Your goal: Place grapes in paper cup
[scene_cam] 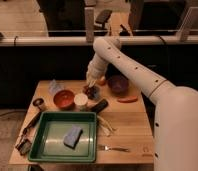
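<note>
Grapes (92,92): dark cluster, far middle of the table (127,125), just right of and beyond the paper cup (81,100).
Gripper (90,84): directly over the grapes; whether it grips them cannot be told.
Orange-red bowl (64,99): left of the cup.
Green tray (52,132): nearer.

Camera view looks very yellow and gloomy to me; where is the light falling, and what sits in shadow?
In the camera view, warm light falls on the wooden table and the white arm; the band behind the table is nearly black; the gripper, low over the grapes beside the paper cup, looks darker than the arm.
</note>
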`<move>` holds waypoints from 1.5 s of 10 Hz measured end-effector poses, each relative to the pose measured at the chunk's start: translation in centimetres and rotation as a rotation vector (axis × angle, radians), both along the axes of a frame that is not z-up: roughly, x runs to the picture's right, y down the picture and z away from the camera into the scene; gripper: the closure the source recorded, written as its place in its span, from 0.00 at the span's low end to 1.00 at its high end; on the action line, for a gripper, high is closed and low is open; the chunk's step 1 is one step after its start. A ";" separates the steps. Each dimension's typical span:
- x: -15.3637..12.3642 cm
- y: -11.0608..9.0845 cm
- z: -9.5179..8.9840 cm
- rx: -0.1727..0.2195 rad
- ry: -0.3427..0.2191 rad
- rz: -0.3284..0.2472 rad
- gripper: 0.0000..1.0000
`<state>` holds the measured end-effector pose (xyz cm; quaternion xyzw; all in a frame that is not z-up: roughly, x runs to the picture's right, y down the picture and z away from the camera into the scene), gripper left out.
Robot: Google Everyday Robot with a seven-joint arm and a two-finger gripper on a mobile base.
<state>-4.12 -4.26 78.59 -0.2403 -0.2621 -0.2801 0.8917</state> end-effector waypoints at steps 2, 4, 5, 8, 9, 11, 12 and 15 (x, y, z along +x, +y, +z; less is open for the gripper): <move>-0.3 -0.8 -0.5 0.019 0.010 -0.021 0.95; -0.6 -1.7 -1.1 0.036 0.009 -0.050 0.95; -1.0 -1.9 -1.3 0.039 0.001 -0.068 0.95; -2.6 -2.2 -2.1 0.037 -0.047 -0.151 0.95; -3.0 -2.3 -2.3 0.037 -0.061 -0.175 0.95; -4.0 -2.2 -3.1 0.042 -0.098 -0.230 0.95; -4.5 -2.1 -3.5 0.045 -0.113 -0.253 0.95; -5.6 -1.7 -4.6 0.056 -0.144 -0.305 0.95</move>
